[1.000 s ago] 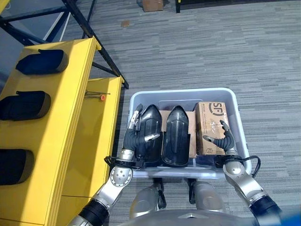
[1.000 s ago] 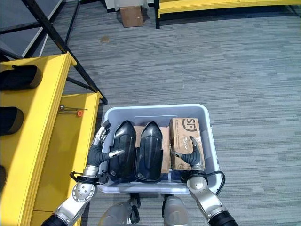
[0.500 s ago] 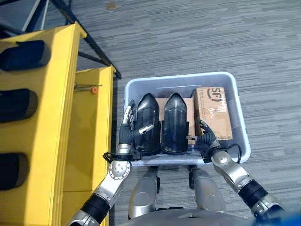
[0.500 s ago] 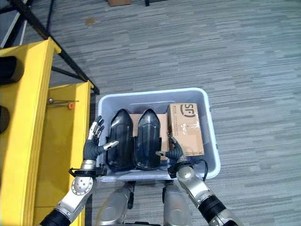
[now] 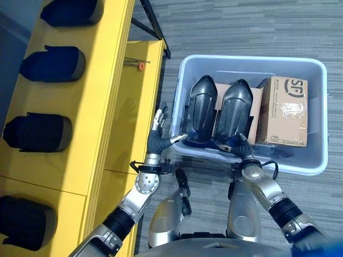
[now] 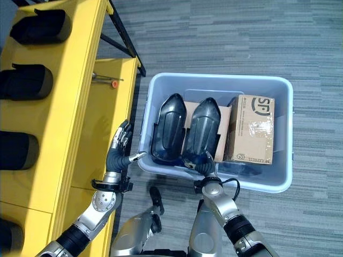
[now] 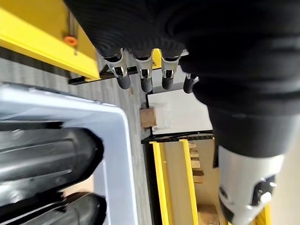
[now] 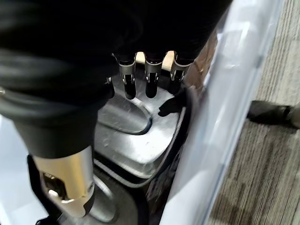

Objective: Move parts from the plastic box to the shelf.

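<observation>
Parts (image 5: 201, 110) sit two in the box (image 5: 316, 160) at centre; four on the shelf (image 5: 115, 32) at left; both hands (image 5: 161, 136) (image 6: 201, 163) spread, empty.

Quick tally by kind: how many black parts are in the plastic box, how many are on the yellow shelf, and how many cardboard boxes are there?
Black parts in the plastic box: 2
Black parts on the yellow shelf: 4
Cardboard box: 1
Total: 7
</observation>
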Controlling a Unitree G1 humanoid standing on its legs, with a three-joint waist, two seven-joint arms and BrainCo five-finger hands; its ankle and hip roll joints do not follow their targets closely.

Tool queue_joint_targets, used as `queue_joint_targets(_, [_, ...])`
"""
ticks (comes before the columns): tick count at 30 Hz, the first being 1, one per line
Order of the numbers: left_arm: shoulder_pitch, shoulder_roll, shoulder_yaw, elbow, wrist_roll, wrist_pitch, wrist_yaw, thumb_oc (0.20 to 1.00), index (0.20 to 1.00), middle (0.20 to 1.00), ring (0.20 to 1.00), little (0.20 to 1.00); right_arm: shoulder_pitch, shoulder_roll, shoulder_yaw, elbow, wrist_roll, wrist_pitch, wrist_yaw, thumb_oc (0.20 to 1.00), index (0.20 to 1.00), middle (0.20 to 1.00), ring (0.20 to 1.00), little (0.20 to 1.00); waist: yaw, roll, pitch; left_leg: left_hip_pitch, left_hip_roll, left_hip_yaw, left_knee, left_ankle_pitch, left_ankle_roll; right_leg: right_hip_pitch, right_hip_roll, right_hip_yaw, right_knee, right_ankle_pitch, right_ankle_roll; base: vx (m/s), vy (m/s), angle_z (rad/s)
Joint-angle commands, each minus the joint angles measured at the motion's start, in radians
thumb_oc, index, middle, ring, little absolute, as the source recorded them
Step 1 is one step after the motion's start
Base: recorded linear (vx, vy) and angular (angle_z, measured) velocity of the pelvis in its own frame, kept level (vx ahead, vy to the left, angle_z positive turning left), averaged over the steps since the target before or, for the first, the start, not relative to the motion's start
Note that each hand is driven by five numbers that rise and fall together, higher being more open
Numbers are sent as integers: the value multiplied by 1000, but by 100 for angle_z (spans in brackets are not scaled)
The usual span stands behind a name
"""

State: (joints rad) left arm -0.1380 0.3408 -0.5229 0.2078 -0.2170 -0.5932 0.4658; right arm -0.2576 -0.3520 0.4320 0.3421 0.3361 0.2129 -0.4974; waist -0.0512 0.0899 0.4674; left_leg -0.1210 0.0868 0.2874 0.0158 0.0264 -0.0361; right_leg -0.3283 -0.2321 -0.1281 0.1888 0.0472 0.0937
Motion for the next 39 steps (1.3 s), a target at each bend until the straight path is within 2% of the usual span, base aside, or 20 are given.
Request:
queue_joint_targets(1, [-7,-6,-1,-107,47,-38,40,1000,1000,1000,1000,1000,-24,12,2,-38,39,-12,-34,1000,1000,1000,1000,1000,4,-10,3,-104,9,-103,90,27,11,31,94,-38,42,-58,-93,-72,24,-7])
queue_joint_targets(7, [-39,-9,-15,-123,65,-28,76,1000,1000,1000,1000,1000,-71,32,9,-23,58,-25,-95,1000,1000,1000,1000,1000,10,-15,46,-146,-5,-108,128,17,23,-6,100,-29,64,-51,-96,-72,14,-1])
queue_joint_targets(8, [-52,-11,-23,-125,70,-24,95,1000,1000,1000,1000,1000,-99,39,8,-11,57,-37,-139,1000,1000,1000,1000,1000,11,-15,53,-168,-8,-106,136,17,26,-26,101,-26,66,-45,-95,-83,25,0])
queue_joint_targets(13, [-75,-21,-38,-138,75,-8,137,1000,1000,1000,1000,1000,-151,44,-9,-27,-25,-112,-232,1000,1000,1000,1000,1000,11,-10,53,-230,-17,-104,171,10,30,-81,106,-17,85,-42,-96,-67,37,0])
queue_joint_targets(20, [-92,-46,-58,-155,98,-9,190,1000,1000,1000,1000,1000,-171,49,-19,-56,-33,-87,-270,1000,1000,1000,1000,1000,-3,3,53,-272,-17,-78,192,7,29,-133,100,-6,105,-41,-93,-42,62,-12])
queue_joint_targets(25, [-106,-57,-77,-164,105,0,195,1000,1000,1000,1000,1000,-216,56,-29,-42,-58,-132,-319,1000,1000,1000,1000,1000,-1,12,53,-296,-17,-68,206,4,29,-162,93,-11,120,-42,-92,-34,21,-2])
queue_joint_targets(28, [-119,-61,-89,-167,98,9,219,1000,1000,1000,1000,1000,-267,60,-52,-78,-144,-182,-346,1000,1000,1000,1000,1000,-1,22,53,-319,-14,-55,222,1,26,-189,87,-17,138,-47,-91,-54,45,-4])
queue_joint_targets(30, [-124,-72,-96,-168,101,14,234,1000,1000,1000,1000,1000,-294,55,-64,-102,-176,-149,-390,1000,1000,1000,1000,1000,-3,29,53,-332,-15,-45,233,-4,24,-206,83,-19,147,-49,-91,-49,63,-9])
queue_joint_targets(32, [-125,-86,-109,-166,101,12,231,1000,1000,1000,1000,1000,-302,50,-75,-114,-234,-164,-409,1000,1000,1000,1000,1000,-9,38,53,-335,-14,-33,241,-8,22,-214,79,-17,151,-51,-90,-21,106,-4])
queue_joint_targets(33, [-127,-89,-115,-165,97,8,236,1000,1000,1000,1000,1000,-306,48,-77,-130,-243,-146,-417,1000,1000,1000,1000,1000,-12,41,53,-341,-13,-28,246,-10,21,-221,77,-14,155,-51,-91,-5,101,-3])
queue_joint_targets(35, [-138,-95,-123,-154,113,-23,274,1000,1000,1000,1000,1000,-326,53,-68,-94,-223,-132,-438,1000,1000,1000,1000,1000,-11,46,53,-346,-14,-24,249,-11,21,-230,78,-13,157,-50,-91,-7,47,-7])
queue_joint_targets(39, [-158,-105,-124,-145,42,-5,221,1000,1000,1000,1000,1000,-377,50,-91,-27,-173,-110,-453,1000,1000,1000,1000,1000,-2,50,53,-367,-16,-25,254,-10,21,-249,77,-20,163,-49,-92,-4,4,-2])
